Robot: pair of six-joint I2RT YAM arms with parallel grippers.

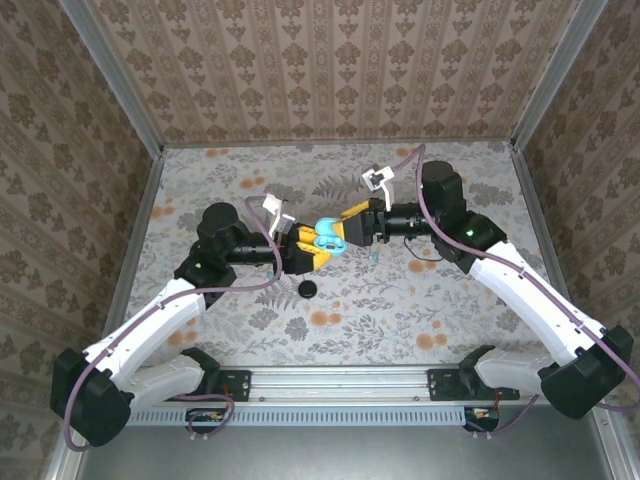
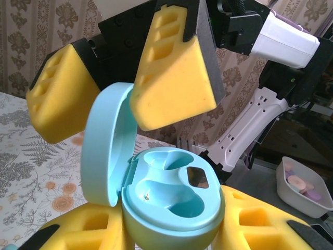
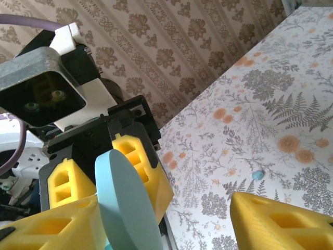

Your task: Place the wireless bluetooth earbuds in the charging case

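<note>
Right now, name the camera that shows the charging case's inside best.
Left wrist: the open charging case faces the lens, both moulded wells in plain sight, with the lid hinged up. Top external gives it as a small turquoise shape from above. Right wrist catches the lid's smooth outer face, not the wells.

- A floral cloth (image 1: 400,310) covered the table.
- Brown patterned wallpaper (image 1: 330,70) lined the walls.
- A white tub (image 2: 302,203) held pastel discs.
</note>
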